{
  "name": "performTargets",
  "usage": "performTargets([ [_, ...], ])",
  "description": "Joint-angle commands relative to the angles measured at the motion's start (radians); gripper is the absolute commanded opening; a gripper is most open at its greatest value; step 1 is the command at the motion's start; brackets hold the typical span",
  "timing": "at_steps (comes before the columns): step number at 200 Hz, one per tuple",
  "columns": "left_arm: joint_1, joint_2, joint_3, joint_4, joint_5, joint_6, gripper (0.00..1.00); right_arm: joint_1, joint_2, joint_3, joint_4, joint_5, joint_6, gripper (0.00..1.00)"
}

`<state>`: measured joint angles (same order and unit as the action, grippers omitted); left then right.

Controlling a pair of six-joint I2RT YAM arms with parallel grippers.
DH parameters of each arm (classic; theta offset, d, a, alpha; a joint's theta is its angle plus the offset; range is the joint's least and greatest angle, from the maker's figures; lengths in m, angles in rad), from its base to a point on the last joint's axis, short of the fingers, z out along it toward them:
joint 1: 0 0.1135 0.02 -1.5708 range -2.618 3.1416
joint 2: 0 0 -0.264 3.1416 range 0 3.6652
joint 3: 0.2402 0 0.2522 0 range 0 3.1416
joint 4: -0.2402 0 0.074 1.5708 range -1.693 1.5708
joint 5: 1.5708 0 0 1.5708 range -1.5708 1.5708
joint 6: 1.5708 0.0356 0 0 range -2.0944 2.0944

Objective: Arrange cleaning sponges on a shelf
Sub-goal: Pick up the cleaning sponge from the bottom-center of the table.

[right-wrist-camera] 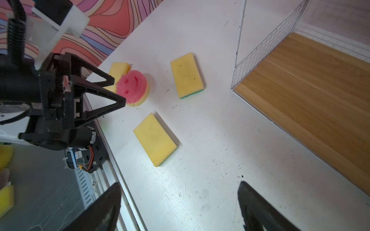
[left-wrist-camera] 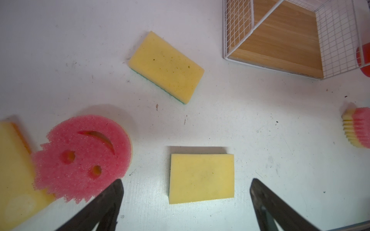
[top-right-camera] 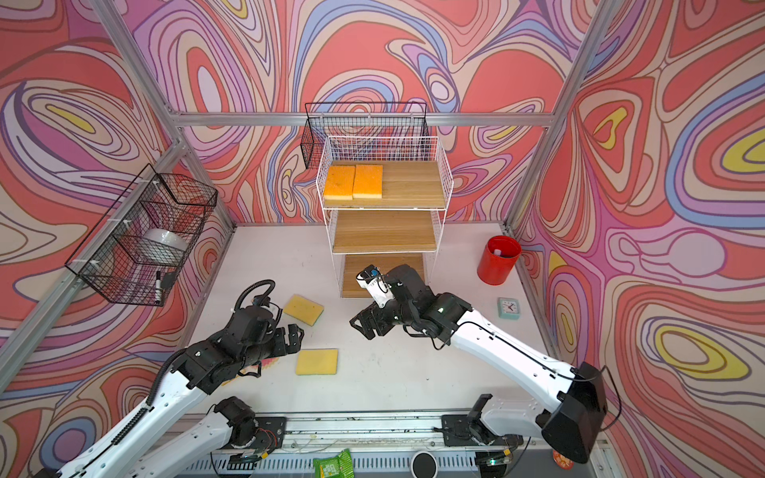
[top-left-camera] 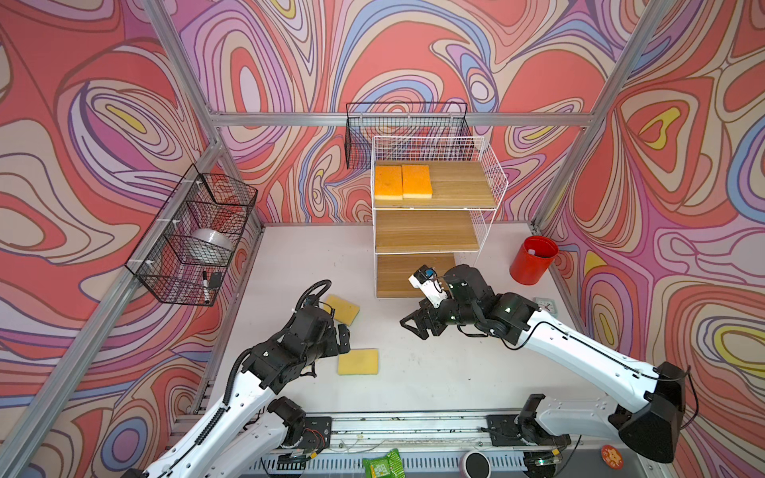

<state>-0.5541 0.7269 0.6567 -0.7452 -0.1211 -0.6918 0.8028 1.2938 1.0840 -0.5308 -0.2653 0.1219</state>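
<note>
2 orange sponges [top-left-camera: 402,181] on shelf [top-left-camera: 492,174] top board. Rest on table [left-wrist-camera: 260,130]: 2 green-backed [left-wrist-camera: 201,178], 2 pink smileys [left-wrist-camera: 84,158], 1 orange-edged [left-wrist-camera: 14,160]. L claw [left-wrist-camera: 186,181], R claw [right-wrist-camera: 179,183] both open, empty.

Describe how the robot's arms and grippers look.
The left arm and right arm: white shells, black joints. The left gripper and right gripper: black, triangular open-frame fingers. A ribbed black hose loops over the left wrist; a thin black cable runs along the right arm.
</note>
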Motion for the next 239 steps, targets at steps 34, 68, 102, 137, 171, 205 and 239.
performTargets([
  [34, 0.008, -0.029, -0.102, 0.087, -0.131, -0.106, 1.00, 0.064, 0.188, -0.046, 0.123, 0.016, -0.206, 0.98],
  [68, 0.008, -0.099, -0.132, 0.094, -0.172, -0.145, 1.00, 0.091, 0.300, -0.042, 0.178, -0.037, -0.309, 0.98],
  [102, 0.008, -0.147, -0.197, 0.081, -0.187, -0.184, 1.00, 0.115, 0.404, 0.004, 0.178, -0.065, -0.378, 0.99],
  [137, 0.008, -0.187, -0.213, 0.057, -0.224, -0.200, 1.00, 0.150, 0.525, 0.082, 0.135, -0.029, -0.441, 0.98],
  [171, 0.008, -0.239, -0.223, 0.044, -0.221, -0.209, 0.99, 0.156, 0.570, 0.119, 0.141, -0.062, -0.463, 0.98],
  [205, 0.008, -0.278, -0.233, 0.024, -0.238, -0.209, 0.99, 0.189, 0.597, 0.131, 0.151, -0.015, -0.482, 0.98],
  [239, 0.008, -0.349, -0.274, 0.024, -0.238, -0.241, 0.99, 0.216, 0.584, 0.103, 0.183, -0.010, -0.476, 0.95],
])
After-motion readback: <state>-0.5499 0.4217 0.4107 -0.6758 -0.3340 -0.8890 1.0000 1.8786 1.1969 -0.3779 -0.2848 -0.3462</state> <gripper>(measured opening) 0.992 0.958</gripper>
